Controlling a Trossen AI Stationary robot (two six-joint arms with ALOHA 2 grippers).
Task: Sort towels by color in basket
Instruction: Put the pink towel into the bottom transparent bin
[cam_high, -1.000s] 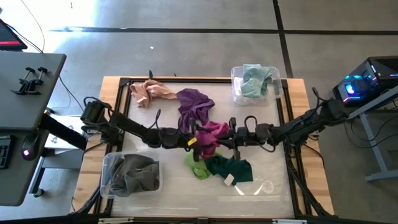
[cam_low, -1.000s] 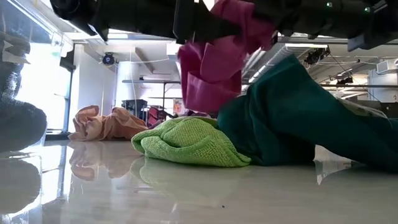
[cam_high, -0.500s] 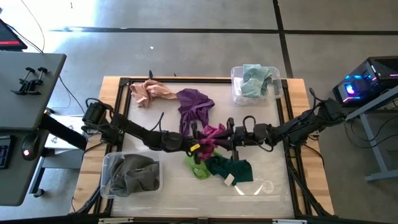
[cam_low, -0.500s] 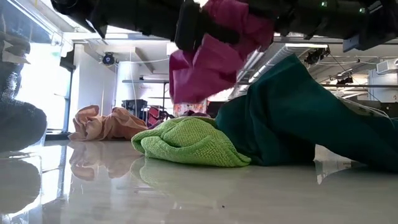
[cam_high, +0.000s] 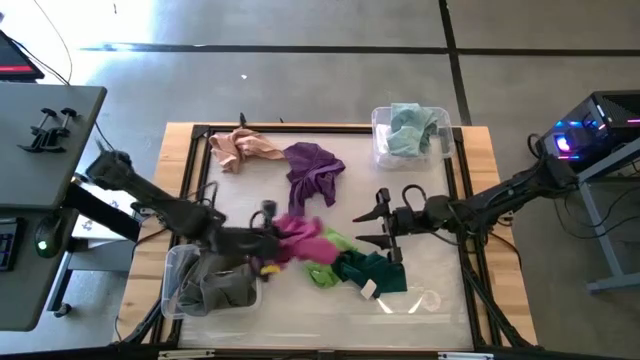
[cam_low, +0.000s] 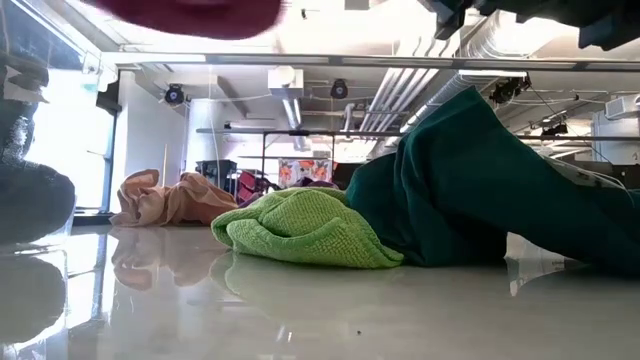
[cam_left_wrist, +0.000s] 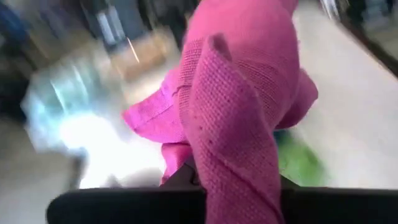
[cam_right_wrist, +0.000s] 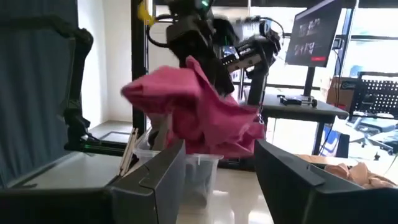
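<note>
My left gripper (cam_high: 270, 244) is shut on a magenta towel (cam_high: 300, 240) and holds it above the table, between the grey-filled bin and the near pile. My right gripper (cam_high: 378, 226) stands open to the right of that towel with nothing between its fingers (cam_right_wrist: 155, 174). A lime green towel (cam_high: 322, 272) and a dark green towel (cam_high: 372, 270) with a white tag lie bunched together on the table. Farther back lie a purple towel (cam_high: 315, 170) and a peach-pink towel (cam_high: 245, 148). My left gripper pinches a bunched upper part of the magenta towel (cam_right_wrist: 198, 67) between its two fingers, coming from the table's left. The cloth itself covers the fingertips in the left wrist view. The towel (cam_left_wrist: 236, 124) hangs slack in folds, lifted clear of the table.
A clear bin (cam_high: 172, 300) with grey towels stands at the near left. A second clear bin (cam_high: 380, 150) at the far right holds a pale teal towel. A dark frame (cam_high: 465, 200) runs around the white work surface. The near right is bare surface.
My left gripper has shut on the magenta towel and carried it up and toward the table's left, to beside the grey bin. My right gripper has opened, let the towel go, and drawn back toward the right edge, rising a little.
</note>
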